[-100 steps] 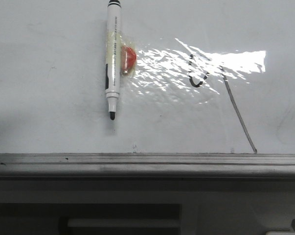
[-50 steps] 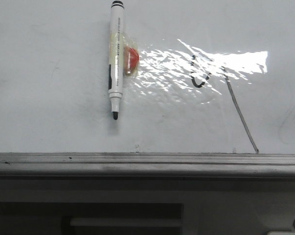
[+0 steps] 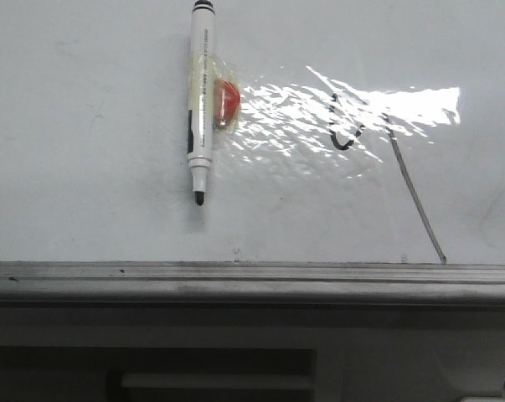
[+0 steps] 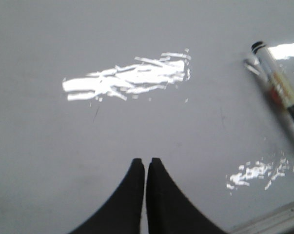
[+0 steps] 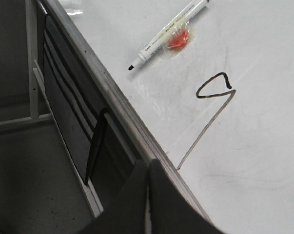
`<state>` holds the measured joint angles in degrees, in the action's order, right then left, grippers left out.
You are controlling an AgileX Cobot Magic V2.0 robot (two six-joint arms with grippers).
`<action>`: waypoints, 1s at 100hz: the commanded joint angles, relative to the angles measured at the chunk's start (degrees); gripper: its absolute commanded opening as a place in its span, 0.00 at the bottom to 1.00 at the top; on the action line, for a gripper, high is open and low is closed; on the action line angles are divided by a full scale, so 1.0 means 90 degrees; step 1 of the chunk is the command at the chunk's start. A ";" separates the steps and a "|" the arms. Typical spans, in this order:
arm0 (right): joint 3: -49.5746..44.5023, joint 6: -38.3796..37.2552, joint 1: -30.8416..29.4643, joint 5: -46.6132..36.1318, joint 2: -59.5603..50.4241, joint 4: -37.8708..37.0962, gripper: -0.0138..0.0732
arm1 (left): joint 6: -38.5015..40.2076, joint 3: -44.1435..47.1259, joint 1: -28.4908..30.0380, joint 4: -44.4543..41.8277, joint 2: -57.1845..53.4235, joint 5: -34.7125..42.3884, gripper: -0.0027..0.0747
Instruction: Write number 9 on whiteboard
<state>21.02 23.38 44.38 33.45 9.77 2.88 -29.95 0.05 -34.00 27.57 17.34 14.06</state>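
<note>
Front view: neither of my grippers shows here. The whiteboard [image 3: 85,184] fills the upper two thirds of the frame, its grey rail running across about two thirds of the way down. A marker [image 3: 200,100] lies on the board left of centre, uncapped tip pointing down the frame, with a red blob [image 3: 225,102] under clear tape against its right side. The 9 [image 3: 378,159] sits right of centre: a small hooked curve half lost in glare, and a long slanted tail that runs down to the rail at lower right.

Left wrist view: my left gripper [image 4: 146,162] rises from the bottom centre, its two black fingers [image 4: 132,195] pressed together with only a hairline between them, clenched on nothing and hanging over bare board. The marker lies at the right edge of the frame, well apart from my fingertips. A glare patch sits left of centre.

Right wrist view: my right gripper [image 5: 147,165] comes up at the bottom centre, fingers [image 5: 166,204] likewise closed tight and empty, over the board's rail. The 9 is at centre right, a pointed loop with its tail slanting down toward my fingertips. The marker lies at the top centre, near the loop but not touching it.
</note>
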 commanded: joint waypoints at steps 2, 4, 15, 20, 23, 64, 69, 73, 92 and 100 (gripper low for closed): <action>0.0155 -0.0015 -0.0050 -0.0464 0.0063 -0.0021 0.09 | 0.1430 0.0116 0.0941 -0.1442 -0.0340 -0.0830 0.01; 0.0155 -0.0015 -0.0050 -0.0464 0.0063 -0.0021 0.09 | 0.1683 0.0116 0.1132 -0.1718 -0.0430 -0.1030 0.01; 0.0155 -0.0015 -0.0050 -0.0464 0.0063 -0.0021 0.09 | 0.2793 0.0116 0.2003 -0.2379 -0.0910 -0.2160 0.01; 0.0155 -0.0015 -0.0050 -0.0464 0.0063 -0.0021 0.09 | 0.2913 0.0116 0.2302 -0.2394 -0.1137 -0.2725 0.01; 0.0155 -0.0015 -0.0050 -0.0464 0.0063 -0.0021 0.09 | 0.2915 0.0116 0.2450 -0.2394 -0.1271 -0.3025 0.01; 0.0155 -0.0015 -0.0050 -0.0464 0.0063 -0.0021 0.09 | 0.2955 0.0116 0.3444 -0.2424 -0.2097 -0.3352 0.01; 0.0155 -0.0015 -0.0050 -0.0464 0.0063 -0.0021 0.09 | 0.2955 0.0116 0.3444 -0.2424 -0.2097 -0.3352 0.01; 0.0155 -0.0015 -0.0050 -0.0464 0.0063 -0.0021 0.09 | 0.2955 0.0116 0.3444 -0.2424 -0.2097 -0.3352 0.01; 0.0155 -0.0015 -0.0050 -0.0464 0.0063 -0.0021 0.09 | 0.2955 0.0116 0.3444 -0.2424 -0.2097 -0.3341 0.01; 0.0155 -0.0015 -0.0050 -0.0464 0.0063 -0.0021 0.09 | 0.2955 0.0116 0.3444 -0.2424 -0.2097 -0.3341 0.01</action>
<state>21.02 23.38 44.38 33.45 9.77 2.88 -4.00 0.05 -3.14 5.68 -0.24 -18.90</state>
